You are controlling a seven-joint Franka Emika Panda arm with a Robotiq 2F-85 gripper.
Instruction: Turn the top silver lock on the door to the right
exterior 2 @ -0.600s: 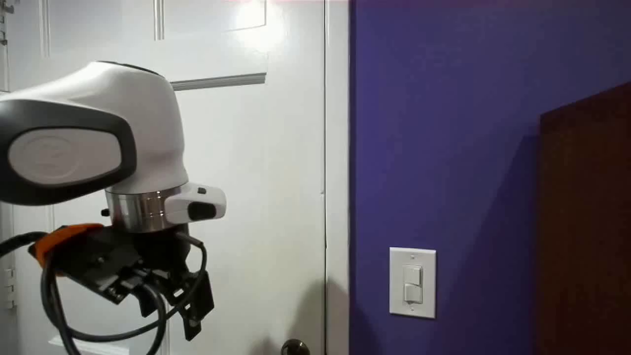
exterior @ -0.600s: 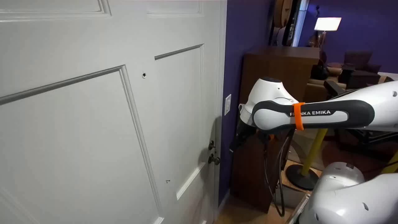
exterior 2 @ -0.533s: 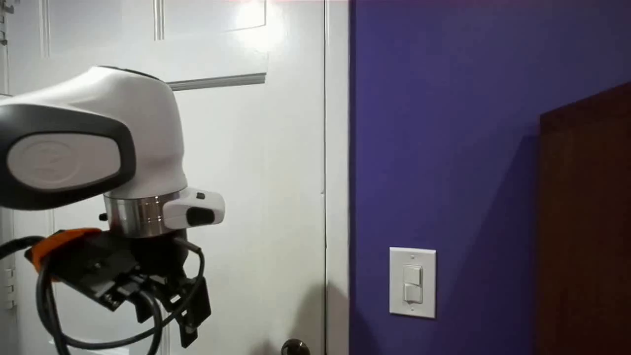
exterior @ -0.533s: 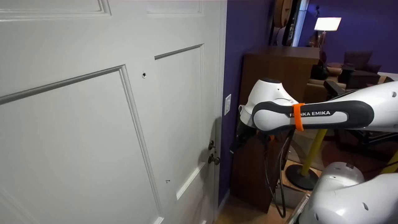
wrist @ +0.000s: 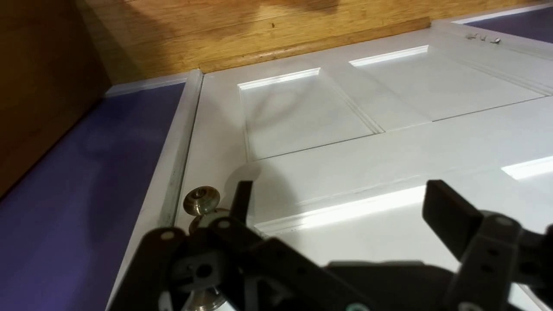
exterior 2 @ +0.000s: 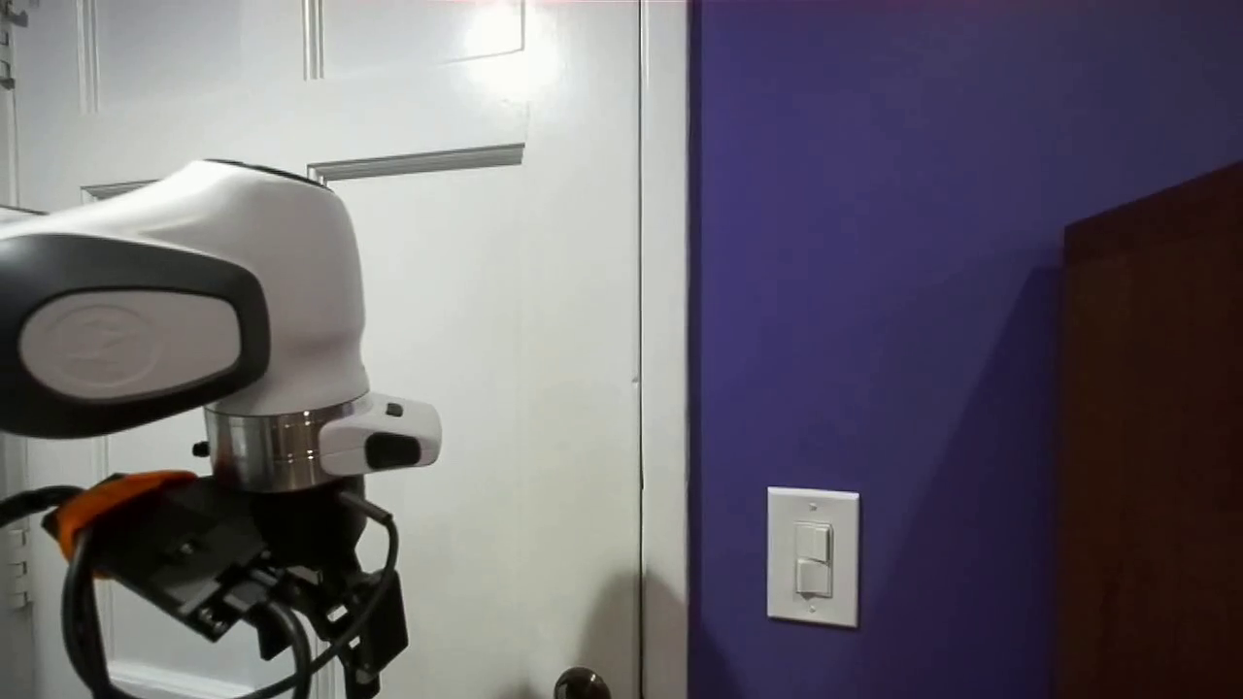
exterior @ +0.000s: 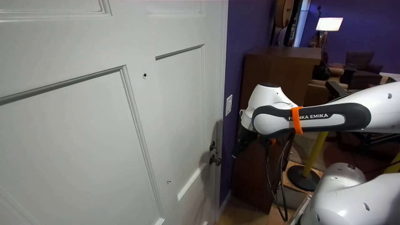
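The white panelled door (exterior: pixel 175 125) fills much of both exterior views and the wrist view (wrist: pixel 389 155). The top silver lock (exterior: pixel 212 146) sits near the door's edge, above a round knob (exterior: pixel 215 160). In an exterior view only a rounded metal top, apparently the lock (exterior 2: pixel 582 683), shows at the bottom edge. In the wrist view the lock (wrist: pixel 205 300) is mostly hidden behind a gripper finger; the knob (wrist: pixel 201 200) shows beside it. My gripper (wrist: pixel 339 190) is open with nothing between its fingers. It hangs in front of the door, apart from the lock, in an exterior view (exterior 2: pixel 316 655).
A white switch plate (exterior 2: pixel 813 557) is on the purple wall (exterior 2: pixel 923 340) beside the door frame. A dark brown cabinet (exterior: pixel 275 75) stands by that wall. Cables (exterior 2: pixel 83 621) loop below the wrist. A yellow post (exterior: pixel 315 153) stands behind the arm.
The arm and gripper have moved down in both exterior views, with a slight shift left in the view facing the switch plate. The door and lock look unchanged.
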